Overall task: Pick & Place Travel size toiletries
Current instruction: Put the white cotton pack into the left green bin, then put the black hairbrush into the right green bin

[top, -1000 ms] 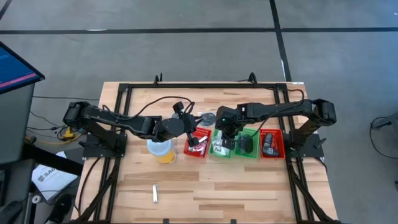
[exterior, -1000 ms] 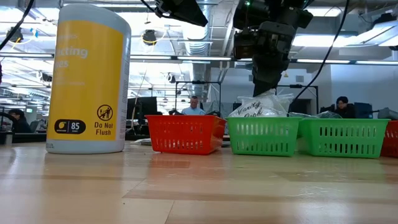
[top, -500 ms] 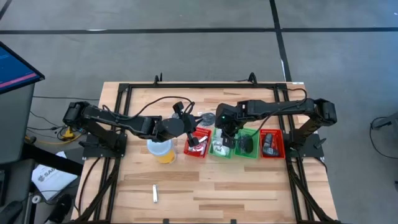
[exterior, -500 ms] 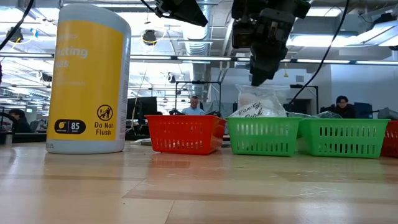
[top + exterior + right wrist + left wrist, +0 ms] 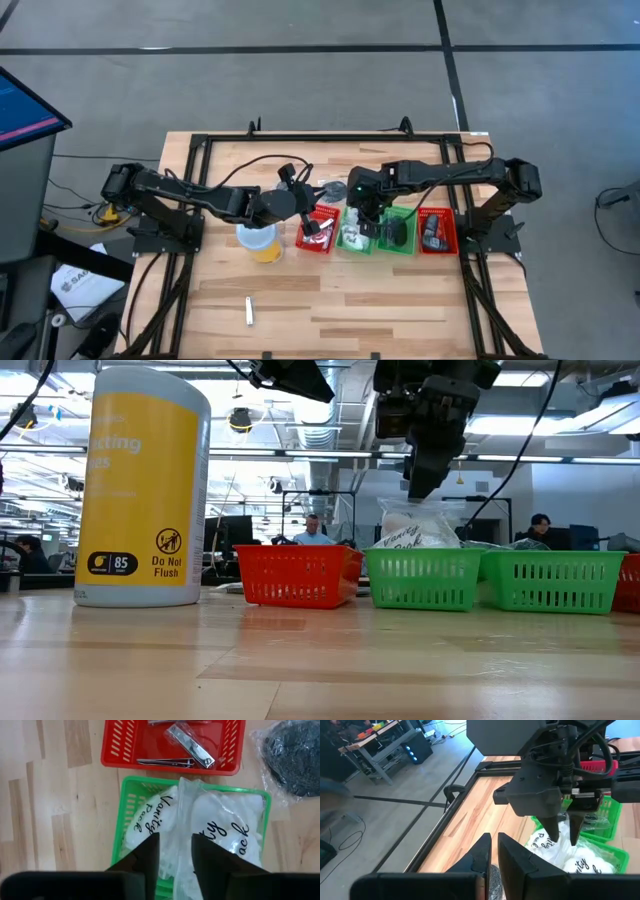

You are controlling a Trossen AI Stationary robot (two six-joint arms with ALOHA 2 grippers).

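Grey concrete floor (image 5: pixel 300 80) all around, crossed by dark lines. Pale wooden surface (image 5: pixel 330 300) framed in black rails. Blue-lit screen (image 5: pixel 25 110) at far left, beside cables and papers on the floor. Beyond, a broad open hall: exposed ducts and bright strip lights (image 5: pixel 560 425) overhead, desks with monitors, seated people (image 5: pixel 315 530) far off. Workbench (image 5: pixel 375 740) against the far aisle.

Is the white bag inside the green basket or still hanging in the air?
Inside. The white packet sits in the green bin, sticking up above its rim, with the right gripper open just above it.
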